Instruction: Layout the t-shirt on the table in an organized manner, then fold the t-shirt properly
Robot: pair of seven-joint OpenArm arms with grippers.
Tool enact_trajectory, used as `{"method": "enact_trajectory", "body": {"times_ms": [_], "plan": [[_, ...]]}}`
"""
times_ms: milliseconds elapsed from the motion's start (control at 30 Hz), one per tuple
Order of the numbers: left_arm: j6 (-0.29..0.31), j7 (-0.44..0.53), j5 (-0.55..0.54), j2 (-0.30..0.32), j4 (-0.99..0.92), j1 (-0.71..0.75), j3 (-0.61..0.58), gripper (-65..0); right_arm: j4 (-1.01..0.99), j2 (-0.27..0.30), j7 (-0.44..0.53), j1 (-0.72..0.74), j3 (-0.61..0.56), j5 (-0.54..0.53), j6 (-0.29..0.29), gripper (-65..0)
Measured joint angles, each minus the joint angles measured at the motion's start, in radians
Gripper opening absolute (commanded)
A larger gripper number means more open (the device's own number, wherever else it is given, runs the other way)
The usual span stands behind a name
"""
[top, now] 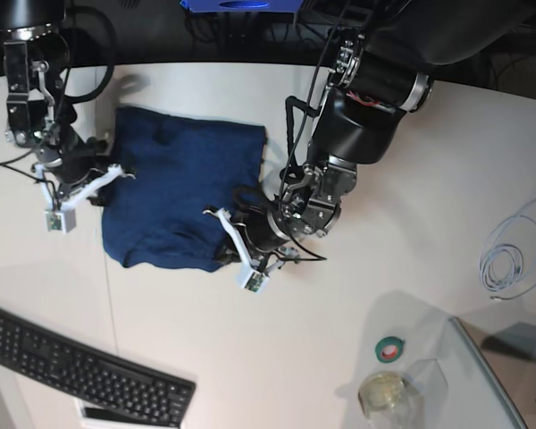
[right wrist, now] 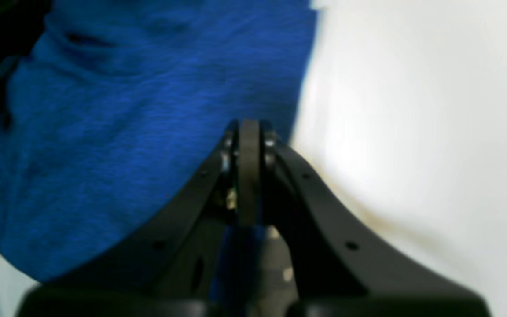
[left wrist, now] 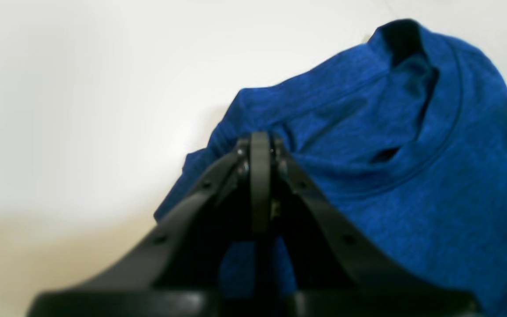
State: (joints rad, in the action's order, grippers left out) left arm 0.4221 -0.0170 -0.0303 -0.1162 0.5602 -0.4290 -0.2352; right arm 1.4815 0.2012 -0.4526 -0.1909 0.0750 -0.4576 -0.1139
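The dark blue t-shirt (top: 179, 188) lies bunched into a rough rectangle on the white table (top: 429, 268), left of centre. My left gripper (top: 225, 239) sits at the shirt's near right corner. In the left wrist view its jaws (left wrist: 260, 141) are shut, and folds of the t-shirt (left wrist: 412, 176) run into the tips, with the collar to the right. My right gripper (top: 112, 172) is at the shirt's left edge. In the right wrist view it (right wrist: 249, 127) is shut where the edge of the t-shirt (right wrist: 126, 132) meets the tips, and blue cloth shows between the fingers.
A black keyboard (top: 80, 366) lies at the near left. A coiled white cable (top: 509, 255) rests at the right edge. A green tape roll (top: 390, 349) and a clear cup (top: 384, 393) stand at the near right, beside a glassy panel (top: 491, 375).
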Motion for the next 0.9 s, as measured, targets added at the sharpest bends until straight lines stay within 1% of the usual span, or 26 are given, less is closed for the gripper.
{"method": "enact_trajectory", "body": {"times_ms": [100, 167, 200, 267, 300, 367, 433, 500, 567, 633, 667, 733, 800, 867, 900], "plan": [[-0.002, 0.007, 0.001, -0.002, 0.122, 0.020, 0.003, -65.0, 0.088, 0.003, 0.000, -0.043, 0.035, -0.001, 0.000, -63.6], [0.003, -0.002, -0.003, 0.006, 0.243, 0.056, 0.006, -65.0, 0.148, -0.002, 0.006, -0.076, 0.063, -0.003, 0.000, -63.6], [0.017, -0.039, -0.008, 0.019, 0.315, 0.086, 0.023, -65.0, 0.172, -0.003, 0.003, -0.090, 0.079, -0.003, -0.001, -63.6], [0.014, -0.126, 0.002, 0.058, 0.467, 0.162, 0.068, -65.0, 0.202, 0.002, 0.000, -0.116, 0.105, -0.002, -0.003, -63.6], [-0.008, -0.145, 0.005, 0.087, 0.551, 0.217, 0.092, -65.0, 0.215, 0.015, 0.002, -0.137, 0.116, -0.002, -0.002, -63.6], [0.011, -0.159, 0.008, 0.174, 0.680, 0.322, 0.111, -65.0, 0.225, 0.069, 0.004, -0.180, 0.115, -0.002, -0.007, -63.6], [-0.005, -0.167, 0.009, 0.262, 0.783, 0.423, 0.117, -65.0, 0.225, 0.098, -0.006, -0.212, 0.120, 0.006, 0.003, -63.6], [0.008, -0.156, -0.002, 0.338, 0.871, 0.529, 0.124, -65.0, 0.229, 0.109, 0.010, -0.259, 0.132, -0.003, -0.003, -63.6], [0.013, -0.155, 0.001, 0.407, 0.938, 0.640, 0.121, -65.0, 0.243, 0.106, 0.005, -0.333, 0.156, -0.001, -0.006, -63.6], [0.010, -0.159, 0.000, 0.454, 0.989, 0.747, 0.132, -65.0, 0.283, 0.105, -0.003, -0.417, 0.177, 0.001, -0.002, -63.6], [0.011, -0.156, -0.001, 0.467, 1.011, 0.805, 0.145, -65.0, 0.306, 0.105, -0.001, -0.462, 0.184, 0.001, -0.003, -63.6], [0.011, -0.160, 0.000, 0.465, 1.020, 0.885, 0.157, -65.0, 0.342, 0.108, 0.002, -0.535, 0.190, 0.002, -0.003, -63.6], [0.012, -0.156, -0.001, 0.459, 1.017, 0.926, 0.154, -65.0, 0.359, 0.108, 0.015, -0.591, 0.185, -0.007, -0.005, -63.6], [0.013, -0.146, -0.002, 0.457, 0.995, 0.949, 0.132, -65.0, 0.353, 0.100, 0.007, -0.640, 0.184, -0.005, -0.011, -63.6], [0.001, -0.143, 0.002, 0.457, 0.971, 0.957, 0.109, -65.0, 0.338, 0.099, 0.007, -0.665, 0.184, -0.008, -0.011, -63.6]]}}
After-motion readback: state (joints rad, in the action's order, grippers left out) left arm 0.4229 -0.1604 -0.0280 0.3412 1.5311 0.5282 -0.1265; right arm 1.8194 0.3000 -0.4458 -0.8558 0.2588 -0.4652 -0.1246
